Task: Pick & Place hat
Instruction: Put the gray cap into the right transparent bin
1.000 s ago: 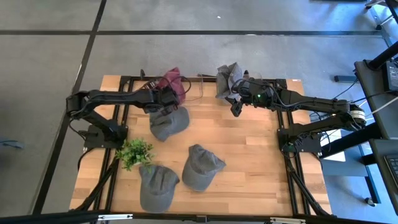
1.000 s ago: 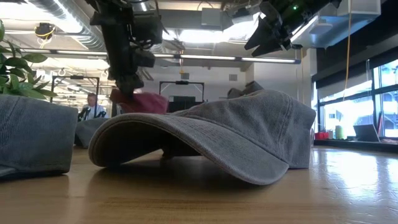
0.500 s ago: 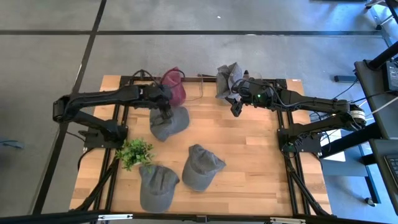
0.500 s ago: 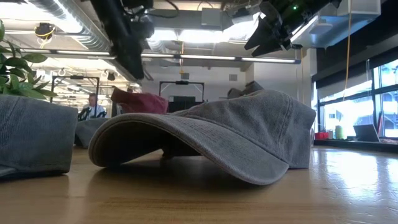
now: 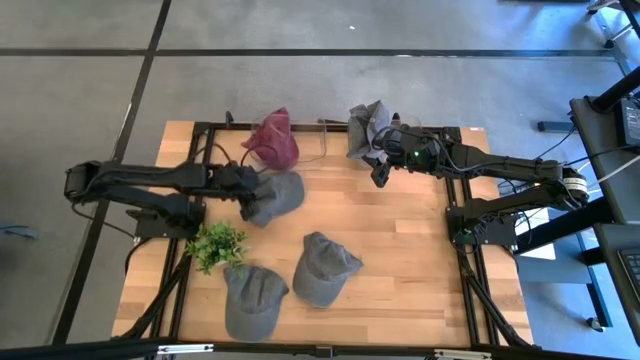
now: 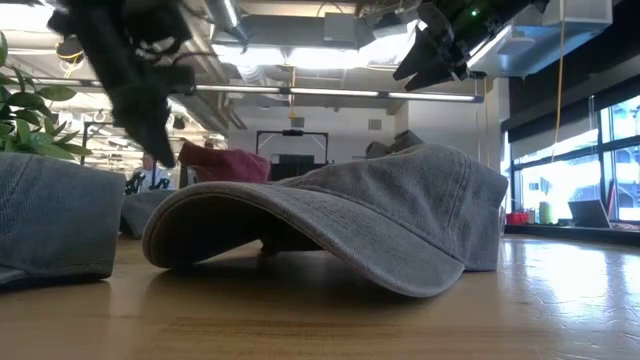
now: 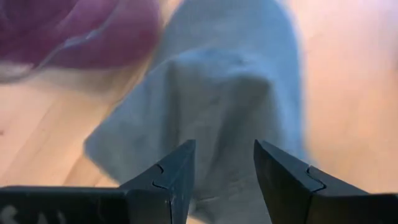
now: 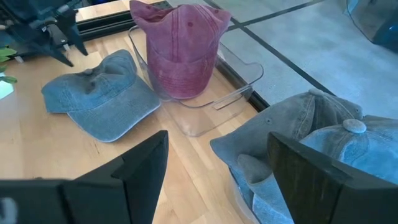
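Observation:
A maroon hat point(image 5: 273, 140) stands crown up in a clear tray point(image 8: 214, 96) at the table's far edge, also in the right wrist view point(image 8: 180, 53). A blue-grey cap point(image 5: 275, 196) lies flat on the wood just nearer. My left gripper point(image 5: 243, 181) hovers open over that cap's left side point(image 7: 230, 93), touching nothing. My right gripper point(image 5: 380, 176) hangs open and raised point(image 6: 430, 55) at the far right, beside a pile of grey hats point(image 5: 367, 124).
Two more grey caps point(image 5: 325, 268) point(image 5: 252, 300) lie near the front edge, with a small green plant point(image 5: 217, 245) left of them. Bare wood shows on the table's right half point(image 5: 420, 260). Black frame rails run along the left and right sides.
My left gripper has come away from the maroon hat, moved lower, and drawn back toward the near edge until it is above the blue-grey cap. The maroon hat has stayed in the tray at the far edge. My right arm has kept still.

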